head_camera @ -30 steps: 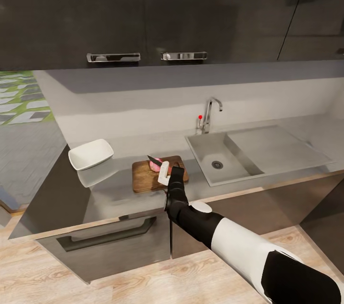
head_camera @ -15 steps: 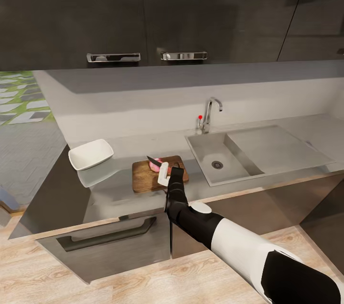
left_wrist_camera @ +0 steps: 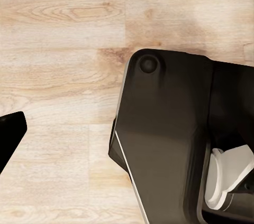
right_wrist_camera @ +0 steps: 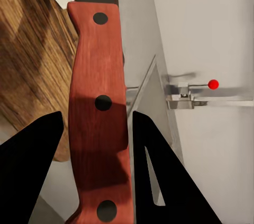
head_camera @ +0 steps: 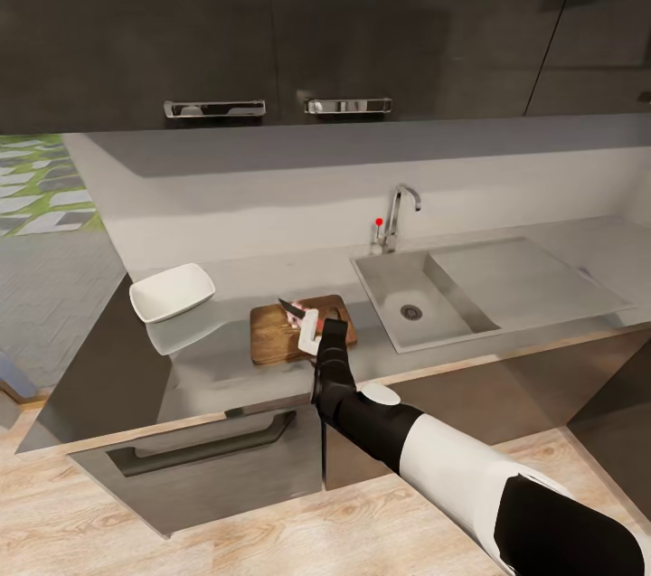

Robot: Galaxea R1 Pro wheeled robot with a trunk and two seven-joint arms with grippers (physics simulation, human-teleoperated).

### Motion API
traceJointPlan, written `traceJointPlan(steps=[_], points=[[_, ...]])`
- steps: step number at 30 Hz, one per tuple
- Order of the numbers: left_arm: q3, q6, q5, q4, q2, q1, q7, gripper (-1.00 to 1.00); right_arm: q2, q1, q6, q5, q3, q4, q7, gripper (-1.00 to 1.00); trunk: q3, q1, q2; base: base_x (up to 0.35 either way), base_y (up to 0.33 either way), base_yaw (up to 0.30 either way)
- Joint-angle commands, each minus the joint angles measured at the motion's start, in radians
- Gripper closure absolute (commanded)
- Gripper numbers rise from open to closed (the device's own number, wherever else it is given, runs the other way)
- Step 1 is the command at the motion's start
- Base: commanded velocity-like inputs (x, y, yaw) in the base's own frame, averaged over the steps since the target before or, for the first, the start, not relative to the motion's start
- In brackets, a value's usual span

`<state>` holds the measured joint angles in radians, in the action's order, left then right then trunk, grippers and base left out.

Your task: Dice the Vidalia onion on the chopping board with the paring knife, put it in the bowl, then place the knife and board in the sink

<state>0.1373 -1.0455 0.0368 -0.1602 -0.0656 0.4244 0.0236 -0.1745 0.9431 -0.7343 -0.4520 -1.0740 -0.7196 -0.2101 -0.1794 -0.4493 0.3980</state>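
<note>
A grey bench (head_camera: 226, 359) spans mid-frame beneath dark cabinets (head_camera: 271, 15); the right gripper (head_camera: 312, 329) is clamped on the paring knife (right_wrist_camera: 98, 108) over the chopping board (head_camera: 271, 336).

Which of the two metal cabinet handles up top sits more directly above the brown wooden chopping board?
The right-hand chrome handle; it hangs roughly over the chopping board, while the left-hand handle sits nearer above the white square bowl.

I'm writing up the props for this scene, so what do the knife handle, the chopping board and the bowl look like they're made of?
The paring knife handle looks like reddish wood, matte, with three dark rivets; it could be stained or resin. The chopping board looks like dark brown wood with visible grain. The bowl looks like glossy white ceramic, possibly plastic.
</note>
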Motion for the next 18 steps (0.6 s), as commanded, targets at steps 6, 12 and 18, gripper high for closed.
traceJointPlan(steps=[6, 12, 18], points=[[-0.002, -0.001, 0.003, -0.002, 0.000, 0.000, 0.002, -1.00, 0.000, 0.002, -0.006, 0.001, -0.006, 0.004, -0.003, 1.00, -0.002, -0.001, 0.002, 0.000, 0.000, 0.000], [-0.002, -0.001, 0.003, -0.002, 0.000, 0.000, 0.003, -1.00, 0.000, 0.002, -0.005, 0.001, -0.006, 0.005, -0.003, 1.00, -0.002, -0.001, 0.002, 0.000, 0.000, 0.000], [-0.002, -0.001, 0.003, -0.002, 0.000, 0.000, 0.002, -1.00, 0.000, 0.002, 0.005, 0.000, -0.003, -0.008, -0.007, 1.00, -0.002, -0.001, 0.002, 0.000, 0.000, 0.000]])
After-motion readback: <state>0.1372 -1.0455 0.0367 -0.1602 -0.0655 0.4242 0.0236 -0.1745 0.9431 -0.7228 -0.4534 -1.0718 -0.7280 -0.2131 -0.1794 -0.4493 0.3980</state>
